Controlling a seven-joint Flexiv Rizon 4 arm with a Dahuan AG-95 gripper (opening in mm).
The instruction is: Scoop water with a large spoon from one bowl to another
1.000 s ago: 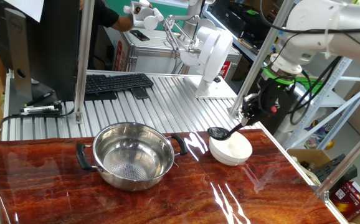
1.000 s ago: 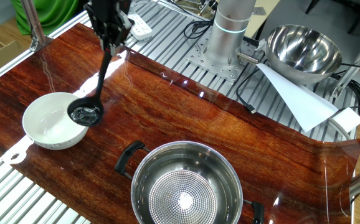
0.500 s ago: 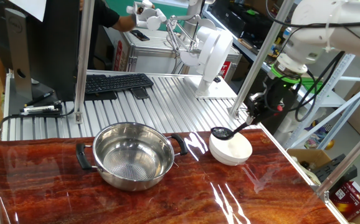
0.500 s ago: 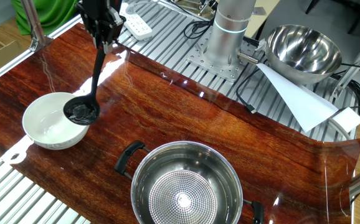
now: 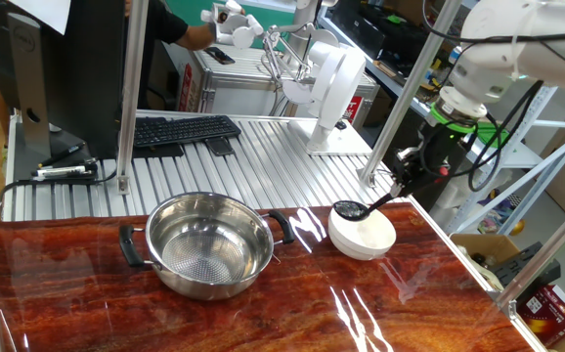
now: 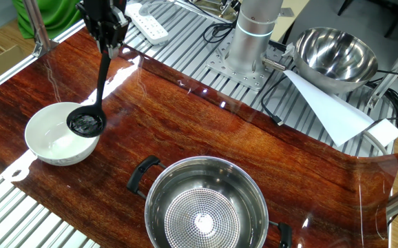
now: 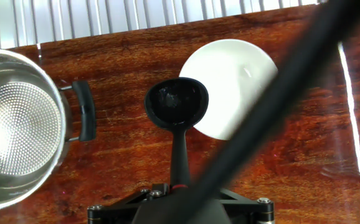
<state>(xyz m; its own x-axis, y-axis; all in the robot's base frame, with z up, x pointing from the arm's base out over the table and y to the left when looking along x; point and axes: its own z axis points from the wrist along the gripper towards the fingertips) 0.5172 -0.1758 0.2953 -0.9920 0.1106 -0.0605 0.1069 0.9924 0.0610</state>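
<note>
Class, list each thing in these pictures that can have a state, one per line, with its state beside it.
gripper: jaws shut on the ladle's handle
ladle: held, cup upright over the white bowl's rim
white bowl: upright on the table
steel pot: upright, uncovered

A wide shiny stainless-steel pot (image 6: 206,210) with a dotted bottom and matt black handles sits on a glossy red-brown wood-grain tabletop (image 6: 206,131) beside a smooth plain white round bowl (image 6: 54,138), a black plastic-looking ladle (image 6: 87,122), and ribbed metal decking (image 5: 253,156)
</note>
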